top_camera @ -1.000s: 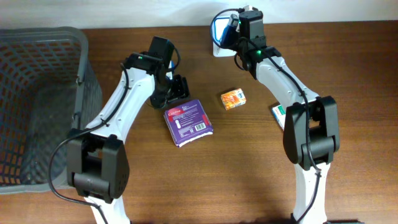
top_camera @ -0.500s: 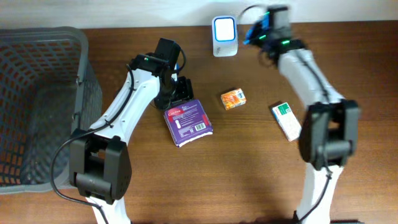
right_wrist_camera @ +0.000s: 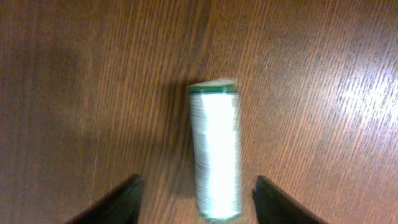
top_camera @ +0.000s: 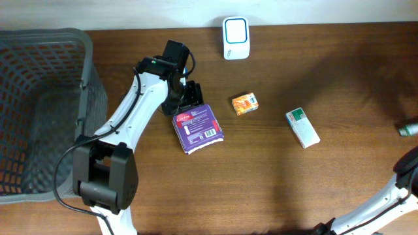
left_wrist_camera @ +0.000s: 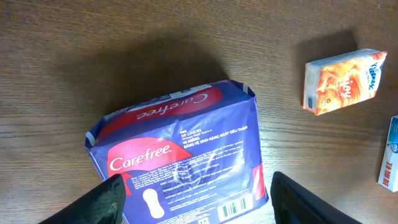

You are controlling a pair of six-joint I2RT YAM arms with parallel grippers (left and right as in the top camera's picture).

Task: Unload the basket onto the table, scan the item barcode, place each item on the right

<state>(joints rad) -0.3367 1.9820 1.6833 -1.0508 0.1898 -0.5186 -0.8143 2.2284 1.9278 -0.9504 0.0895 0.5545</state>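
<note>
Basket (top_camera: 85,78) of grey mesh stands at the left edge of the table (top_camera: 294,196). To its right you see the left arm reaching toward the middle. The left gripper (top_camera: 188,99) hangs over the far end of the purple pack (top_camera: 198,128). In the left wrist view its fingers (left_wrist_camera: 106,202) are spread wide, one at each side of the pack. They pinch nothing, and you cannot tell whether they touch the pack.

The pack lies flat on the table, a little left of the middle, with its barcode (top_camera: 209,134) facing up. The scanner (top_camera: 235,29), white with a blue face, stands at the far edge, right of the pack and well apart from it. A small orange pack of tissues (top_camera: 245,103) lies near the pack, on its right side. Further right lies a white box (top_camera: 302,127) with a green end, flat on the wood.

In the overhead view the right arm shows only at the right edge and the bottom right corner, and it is blurred. The right wrist view is blurred too. In it the right gripper (right_wrist_camera: 198,180) has its fingers standing apart, and between them you see a white box with a green end lying on the table. Neither finger touches it.
</note>
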